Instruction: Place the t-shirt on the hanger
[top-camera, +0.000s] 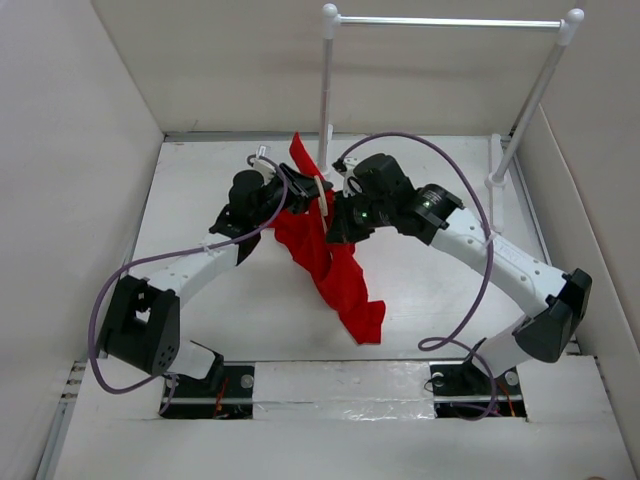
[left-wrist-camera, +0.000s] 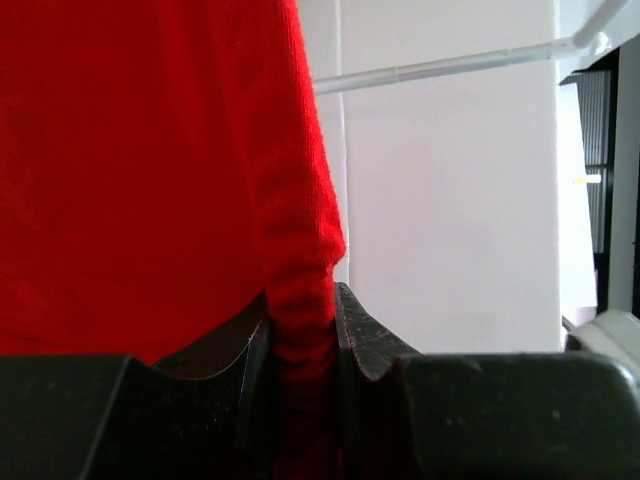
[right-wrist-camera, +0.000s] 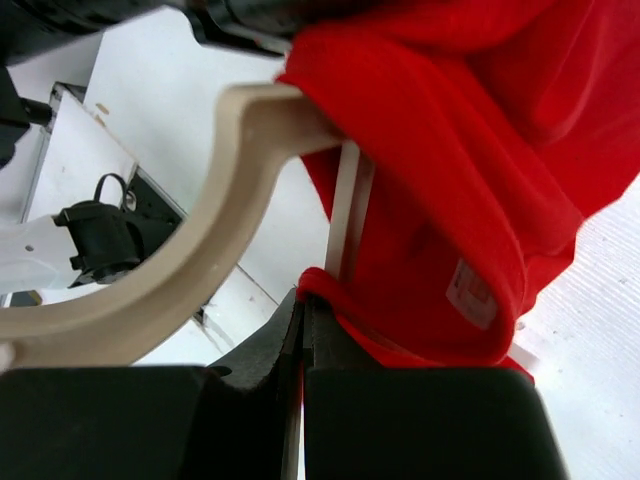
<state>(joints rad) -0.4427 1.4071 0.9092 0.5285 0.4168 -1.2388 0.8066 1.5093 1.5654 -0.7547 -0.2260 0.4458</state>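
Black fingers (left-wrist-camera: 365, 335) of the left gripper (left-wrist-camera: 300, 340) fill the bottom of its wrist view, clamped on a bunched fold of the t-shirt (top-camera: 335, 270). The right gripper (right-wrist-camera: 302, 320) has its jaws pressed together, with a thin red hem of the shirt pinched at their tips. The hanger (right-wrist-camera: 215, 240) curves just above it, one end buried in the cloth.

From above, both arms meet over the middle of the white table (top-camera: 240, 310) and hold the shirt up. Its lower end trails down to the surface near the front.

Plain pale walls (top-camera: 60, 150) box the table in on three sides. A rack (top-camera: 450, 21) with white posts and a metal bar stands at the back right, one post just behind the shirt. Silver tape (top-camera: 340, 408) runs along the near edge between the arm bases.
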